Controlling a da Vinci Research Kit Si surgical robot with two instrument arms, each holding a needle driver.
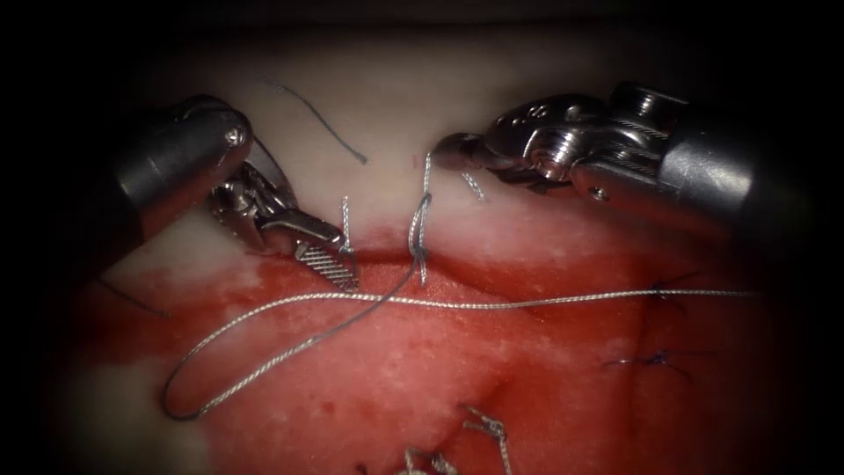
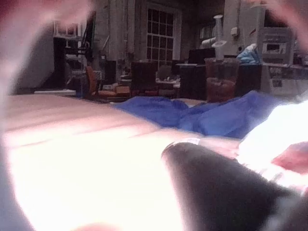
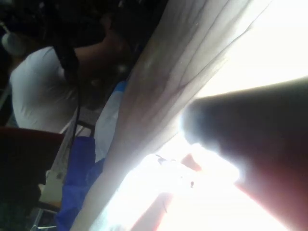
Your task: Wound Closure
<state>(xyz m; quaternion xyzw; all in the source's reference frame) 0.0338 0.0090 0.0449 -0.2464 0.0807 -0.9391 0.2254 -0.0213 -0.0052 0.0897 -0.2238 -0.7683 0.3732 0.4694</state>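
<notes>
The tissue is pale at the back and wet with red fluid in front, and the cut runs across between the two. My right tool reaches in from the right with its jaws shut on the thread. That thread drops to a knot at the cut's edge. From there a long strand lies across the red tissue and loops round at the left. My left tool, left of the knot, has its jaws open with a ribbed face showing. A short thread end stands beside them. Its dark shaft appears in the left wrist view.
A cut piece of dark thread lies on the pale tissue at the back. Dark finished stitches sit at the right. Knotted thread ends lie near the front edge. The right tool's shaft hangs over bright tissue.
</notes>
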